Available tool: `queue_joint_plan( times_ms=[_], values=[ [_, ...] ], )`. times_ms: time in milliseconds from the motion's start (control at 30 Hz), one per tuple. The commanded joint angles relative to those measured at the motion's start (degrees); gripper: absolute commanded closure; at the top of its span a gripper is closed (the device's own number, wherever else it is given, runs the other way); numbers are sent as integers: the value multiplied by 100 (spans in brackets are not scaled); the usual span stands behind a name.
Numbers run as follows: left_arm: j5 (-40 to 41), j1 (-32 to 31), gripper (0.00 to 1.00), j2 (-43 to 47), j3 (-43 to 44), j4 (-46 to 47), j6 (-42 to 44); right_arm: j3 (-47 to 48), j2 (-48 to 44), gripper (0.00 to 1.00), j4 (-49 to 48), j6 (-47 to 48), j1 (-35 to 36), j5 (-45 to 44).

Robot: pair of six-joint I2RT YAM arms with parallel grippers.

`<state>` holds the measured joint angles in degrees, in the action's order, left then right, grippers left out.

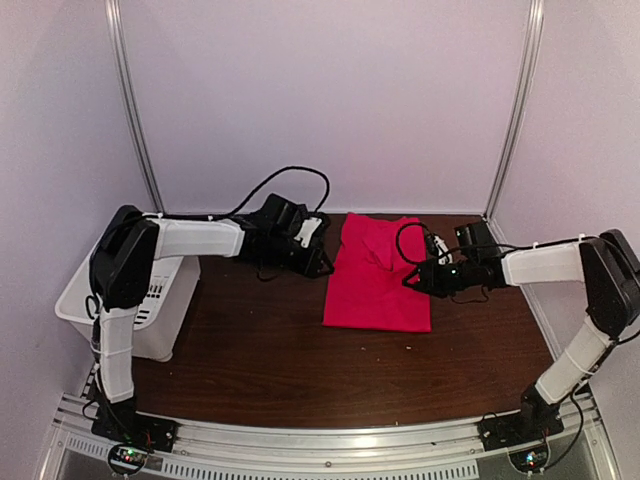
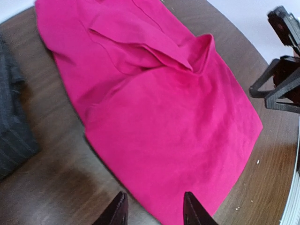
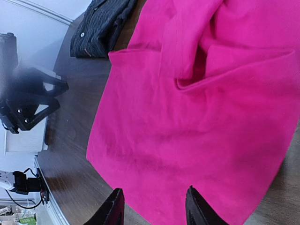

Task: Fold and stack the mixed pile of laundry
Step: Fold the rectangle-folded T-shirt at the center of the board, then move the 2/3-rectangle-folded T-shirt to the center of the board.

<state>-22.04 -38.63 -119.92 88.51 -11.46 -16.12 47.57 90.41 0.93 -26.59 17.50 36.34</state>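
Note:
The red T-shirt (image 1: pixel 378 278) lies folded into a rough rectangle at the back middle of the table, with a raised crease near its far end (image 2: pixel 187 56). My left gripper (image 1: pixel 322 262) hovers at its left edge, open, the fingertips (image 2: pixel 154 208) straddling the cloth's hem with nothing held. My right gripper (image 1: pixel 415 278) hovers at the shirt's right edge, also open (image 3: pixel 152 206) and empty above the red cloth (image 3: pixel 197 117). The dark pinstriped shirt (image 2: pixel 14 136) lies folded just left of the red one (image 3: pixel 98 23); in the top view the left arm mostly hides it.
A white slotted bin (image 1: pixel 150 300) stands at the table's left edge beside the left arm. Metal frame posts (image 1: pixel 515 110) rise at the back corners. The brown tabletop (image 1: pixel 270 350) stretches in front of the garments.

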Motion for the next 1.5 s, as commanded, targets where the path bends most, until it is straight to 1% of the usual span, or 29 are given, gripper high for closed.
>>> queue_joint_plan(
  times_ms=[0,133,233,367,500,633,733,867,933,1000,1100,1200,1333,1467],
  values=[
    [-386,-381,61,-418,77,206,185,-270,437,57,-929,-454,105,397],
    [-618,-399,65,-784,55,499,-166,-445,848,59,-1137,-526,105,405],
    [-471,-399,66,-929,-95,508,-286,-614,1026,61,-1041,-465,71,283],
    [-272,-548,69,-760,-541,482,-197,-864,992,62,-981,-471,85,249],
    [-25,-882,73,-486,-1091,466,-176,-1224,651,63,-857,-547,262,214],
    [47,-1238,77,-84,-2048,835,-585,-1789,96,63,-735,-671,442,167],
    [279,-1538,78,242,-2708,975,-906,-2270,-405,62,-613,-819,557,139],
    [346,-1857,77,676,-3567,1465,-1510,-2752,-1194,62,-490,-1165,1029,114],
    [461,-2059,73,911,-3775,1449,-1551,-2916,-1654,62,-418,-1425,1286,127],
    [545,-2121,70,1233,-3983,1453,-1611,-2984,-2267,62,-161,-1636,1414,80],
    [787,-2122,67,1790,-4231,1330,-1691,-2976,-3264,61,936,-1718,1431,-93],
    [802,-2134,65,2230,-4370,1185,-1706,-3026,-3985,62,1640,-1775,1438,-149],
    [649,-2249,62,2647,-4610,1182,-1821,-3295,-4426,62,1922,-1928,1451,-9],
    [506,-2431,59,2866,-4945,1211,-2198,-3368,-4396,60,2029,-1920,1535,43]
  ],
)
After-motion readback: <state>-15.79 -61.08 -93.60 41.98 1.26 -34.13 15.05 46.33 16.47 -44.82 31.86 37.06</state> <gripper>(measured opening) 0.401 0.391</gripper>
